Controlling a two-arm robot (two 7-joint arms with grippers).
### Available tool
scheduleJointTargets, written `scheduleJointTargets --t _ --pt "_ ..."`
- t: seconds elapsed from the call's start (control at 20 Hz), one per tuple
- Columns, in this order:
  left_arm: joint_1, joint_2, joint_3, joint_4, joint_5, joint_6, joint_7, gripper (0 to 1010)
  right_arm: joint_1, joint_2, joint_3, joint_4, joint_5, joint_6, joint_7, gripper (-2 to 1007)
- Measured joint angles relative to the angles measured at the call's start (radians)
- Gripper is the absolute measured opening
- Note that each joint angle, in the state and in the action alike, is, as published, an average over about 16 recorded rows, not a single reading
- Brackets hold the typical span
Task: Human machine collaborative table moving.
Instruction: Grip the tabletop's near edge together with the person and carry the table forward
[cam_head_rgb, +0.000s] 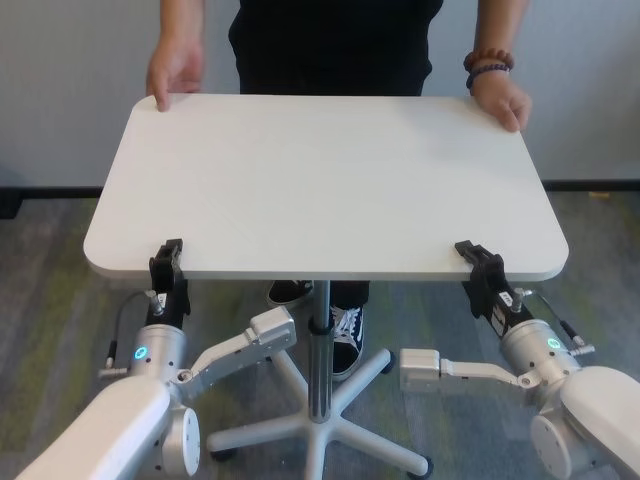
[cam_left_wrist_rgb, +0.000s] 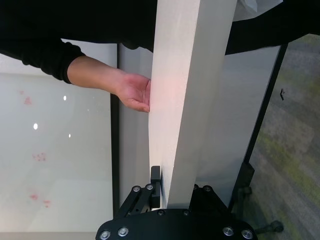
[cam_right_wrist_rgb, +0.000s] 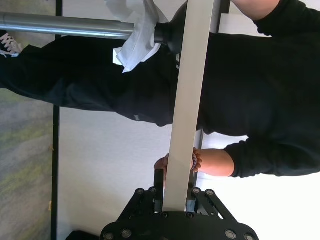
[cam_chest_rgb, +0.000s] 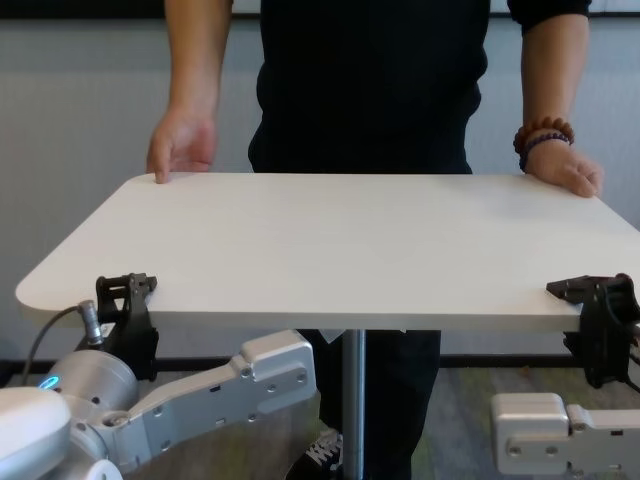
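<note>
White table (cam_head_rgb: 330, 180) filling the middle of the head view, top level, near edge running across the lower centre. Left gripper (cam_head_rgb: 168, 262) clamped on that near edge at lower left of the frame, jaws closed narrow over the thin top; right gripper (cam_head_rgb: 478, 262) clamped likewise at lower right. Same grip plain in both wrist views: table edge (cam_left_wrist_rgb: 190, 100) passing between the black fingers (cam_left_wrist_rgb: 156, 185), and again between the right-hand fingers (cam_right_wrist_rgb: 159, 192).

Person in a black shirt (cam_head_rgb: 335, 45) standing at the far edge, upper centre, head and shoulders cut off by the frame top. One bare hand (cam_head_rgb: 175, 72) resting at the far corner, upper left; other hand (cam_head_rgb: 503, 100) at the far corner, upper right, wrist wearing brown and dark blue bead bracelets (cam_head_rgb: 488, 66). Dark sneakers (cam_head_rgb: 345, 335) showing under the table, just beside the pole.

Slim metal pole leg (cam_head_rgb: 320, 385) dropping from beneath the top at lower centre onto a white star base (cam_head_rgb: 300, 425), part of it hidden behind the left arm housing (cam_head_rgb: 240, 350). Right arm housing (cam_head_rgb: 455, 368) at lower right. Grey carpet (cam_head_rgb: 50, 300) around, pale wall (cam_head_rgb: 70, 90) behind with a dark skirting strip.

Underside of the top hidden in head view. White crumpled patch (cam_right_wrist_rgb: 135, 35) near the pole in the right wrist view, hard to make out. No containers in view.
</note>
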Motion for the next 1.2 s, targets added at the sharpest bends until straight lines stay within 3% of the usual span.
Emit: scheduleJointTargets --t 0.65,1.2 --pt "-0.041 -0.026 -0.038 0.076 0.002 -0.018 0.016 250 0.062 -0.024 -0.015 0.089 0.008 -0.013 -0.026 211" --pt "-0.074 -0.040 -0.046 0.140 -0.006 -0.030 0.031 250 0.100 -0.046 -0.034 0.166 0.018 -0.024 -0.047 211"
